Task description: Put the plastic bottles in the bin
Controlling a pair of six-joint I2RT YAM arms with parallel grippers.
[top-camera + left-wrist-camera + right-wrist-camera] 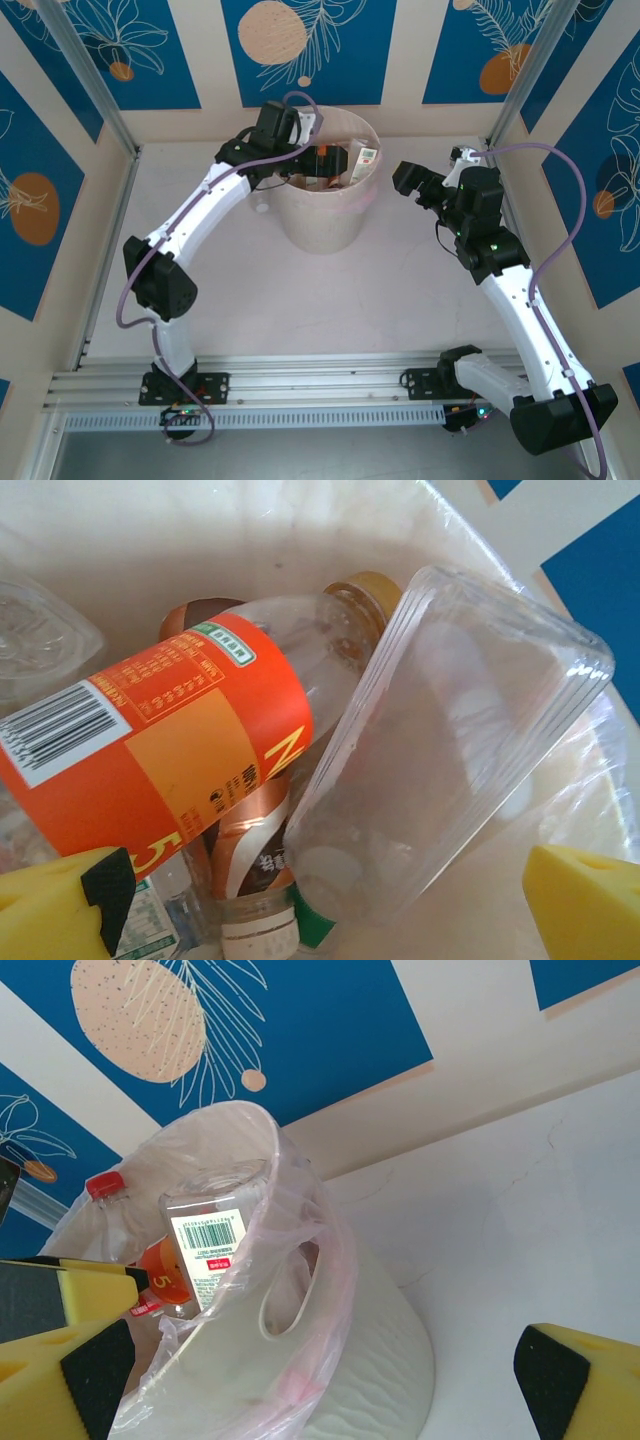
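Our left claw [322,905] gapes empty above the bottles [170,730] in the bin [200,540]. Our right claw [320,1370], wide apart too, hovers beside it. A careless retreat could snag the liner [310,1250], tipping everything.

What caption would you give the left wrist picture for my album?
Open left gripper above the bin, looking down on an orange-labelled bottle and a clear squarish bottle piled inside.
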